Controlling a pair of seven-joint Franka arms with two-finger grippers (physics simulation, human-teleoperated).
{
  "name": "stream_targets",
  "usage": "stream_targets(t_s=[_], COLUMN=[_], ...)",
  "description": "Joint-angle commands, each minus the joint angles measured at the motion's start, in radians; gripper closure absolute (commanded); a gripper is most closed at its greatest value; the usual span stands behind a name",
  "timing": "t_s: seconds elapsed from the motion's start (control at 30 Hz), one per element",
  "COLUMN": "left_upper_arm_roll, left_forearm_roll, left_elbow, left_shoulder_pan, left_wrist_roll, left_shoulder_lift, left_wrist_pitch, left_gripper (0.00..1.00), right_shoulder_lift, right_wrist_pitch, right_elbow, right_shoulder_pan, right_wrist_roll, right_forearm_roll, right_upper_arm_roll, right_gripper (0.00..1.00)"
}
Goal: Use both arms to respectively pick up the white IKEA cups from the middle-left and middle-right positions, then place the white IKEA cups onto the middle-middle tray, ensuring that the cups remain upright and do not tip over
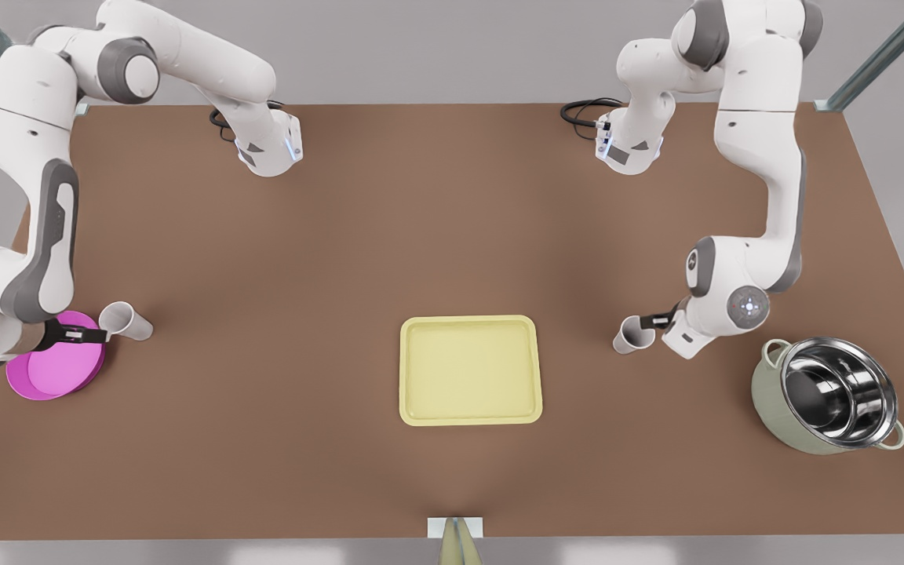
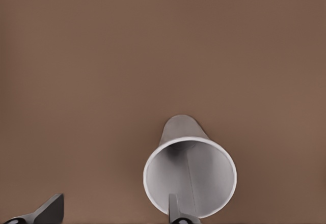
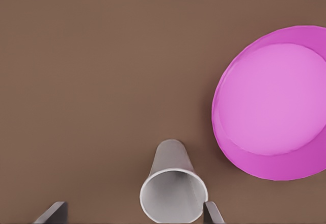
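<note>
One white IKEA cup (image 1: 126, 320) (image 3: 173, 191) stands on the table at the front view's left, beside the magenta plate. My right gripper (image 1: 100, 336) (image 3: 133, 215) is open with this cup between its fingers, closer to one of them. The other white IKEA cup (image 1: 632, 333) (image 2: 189, 175) stands at the front view's right. My left gripper (image 1: 658, 319) (image 2: 114, 216) is open there, one finger (image 2: 175, 213) over the cup's mouth, the other finger (image 2: 51, 211) out to the side. The pale yellow tray (image 1: 470, 321) lies bare between the cups.
A round magenta plate (image 1: 56, 369) (image 3: 275, 102) lies under the right arm's wrist. A big steel-lined pot (image 1: 829, 392) stands near the left arm at the front view's right. Brown table surface (image 1: 452, 235) stretches between cups and tray.
</note>
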State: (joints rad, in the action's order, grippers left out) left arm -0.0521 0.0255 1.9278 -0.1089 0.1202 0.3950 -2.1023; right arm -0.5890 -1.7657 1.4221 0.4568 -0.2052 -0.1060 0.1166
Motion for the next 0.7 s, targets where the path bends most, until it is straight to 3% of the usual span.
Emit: stream_targets(t_s=[0.0,0.07,0.33,0.37,0.4,0.43,0.53,0.57,0.63,0.67], left_upper_arm_roll=[0.000,0.000,0.015,0.015,0.015,0.015,0.015,0.015,0.015,0.017], left_forearm_roll=[0.001,0.001,0.093,0.093,0.093,0.088,0.088,0.088,0.088,0.091], left_elbow=[0.007,0.007,0.040,0.040,0.040,0.040,0.040,0.040,0.040,0.040], left_shoulder_pan=[0.000,0.000,0.000,0.000,0.000,0.000,0.000,0.000,0.000,-0.002], left_wrist_roll=[0.018,0.016,0.016,0.015,0.015,0.012,-0.019,-0.019,-0.017,-0.017], left_shoulder_lift=[0.008,0.028,0.050,0.054,0.056,0.057,0.062,0.062,0.062,0.062], left_wrist_pitch=[-0.165,-0.170,-0.214,-0.216,-0.220,-0.220,-0.222,-0.222,-0.219,-0.217], left_gripper=[0.00,0.00,0.00,0.08,0.24,0.34,0.36,0.42,0.65,0.72], right_shoulder_lift=[-0.022,0.026,0.087,0.087,0.084,0.087,0.084,0.080,0.066,0.058], right_wrist_pitch=[-0.133,-0.247,-0.330,-0.336,-0.339,-0.368,-0.406,-0.416,-0.419,-0.422], right_elbow=[0.006,0.123,0.310,0.319,0.321,0.348,0.380,0.386,0.386,0.386], right_shoulder_pan=[0.026,0.037,0.121,0.128,0.128,0.129,0.149,0.149,0.151,0.151], right_wrist_roll=[-0.190,-0.233,-0.261,-0.261,-0.261,-0.261,-0.261,-0.261,-0.261,-0.261], right_forearm_roll=[-0.001,0.000,0.003,0.003,0.003,0.003,0.003,0.003,0.003,0.003], right_upper_arm_roll=[0.001,0.000,0.002,0.002,0.002,0.002,0.002,0.002,0.002,0.002], right_gripper=[0.00,0.00,0.00,0.00,0.00,0.00,0.00,0.00,0.00,0.00])
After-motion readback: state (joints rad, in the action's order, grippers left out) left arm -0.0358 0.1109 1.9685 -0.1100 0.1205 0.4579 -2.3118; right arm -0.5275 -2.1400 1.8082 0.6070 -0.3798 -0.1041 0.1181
